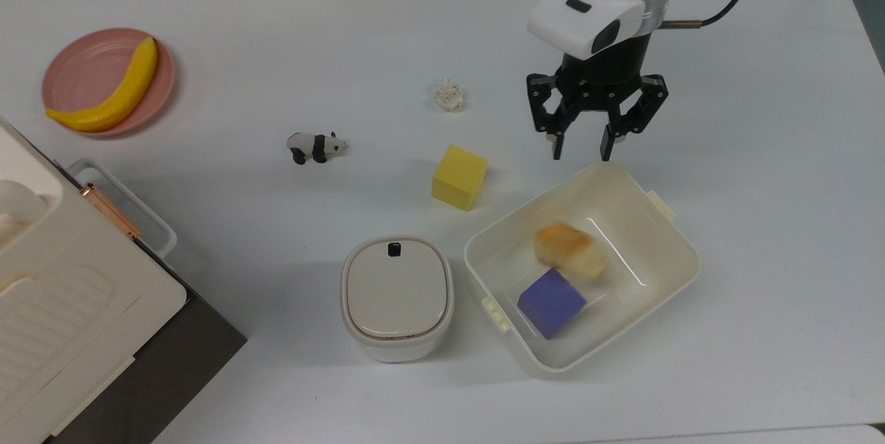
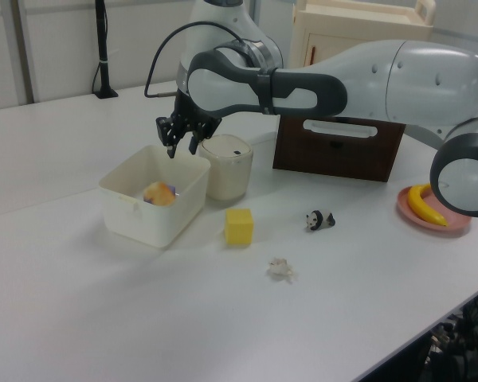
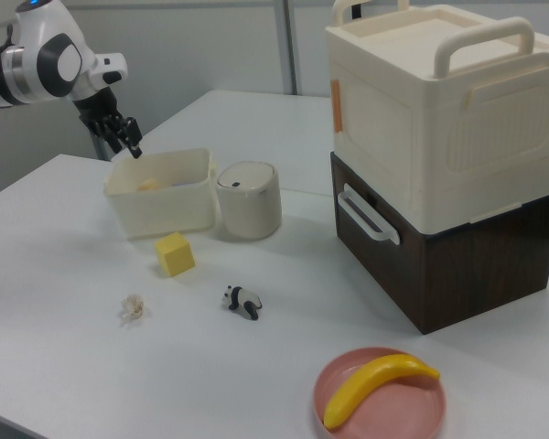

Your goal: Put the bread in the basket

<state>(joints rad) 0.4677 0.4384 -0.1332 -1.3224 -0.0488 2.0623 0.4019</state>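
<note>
Inside the basket (image 1: 674, 250), on its floor, lies the bread (image 1: 570, 252). It rests on its side, with the orange-brown top turned toward the top view's upper left, and it touches the blue cube (image 1: 551, 302) that is also in the basket. In the left view the bread (image 2: 158, 193) shows just above the basket's near wall (image 2: 147, 215).

The gripper (image 1: 582, 149) hangs above the basket's far edge with its fingers spread apart and nothing between them. In the left view the gripper (image 2: 182, 148) is above the tub, apart from the rim.

By how things lie now, I judge the task done: the bread is in the basket and the gripper is free.

About handling, I can only judge from the look. The bread seems a small toy loaf, probably light and perhaps a little soft, so it should not need a strong squeeze. The glazed top looks smooth and may slip; the pale long sides seem better for holding. If it had to be taken again, I would close the fingers across the short width, on the two long sides near the middle. The cube beside it leaves little room on that side, so a finger could push the cube.
</note>
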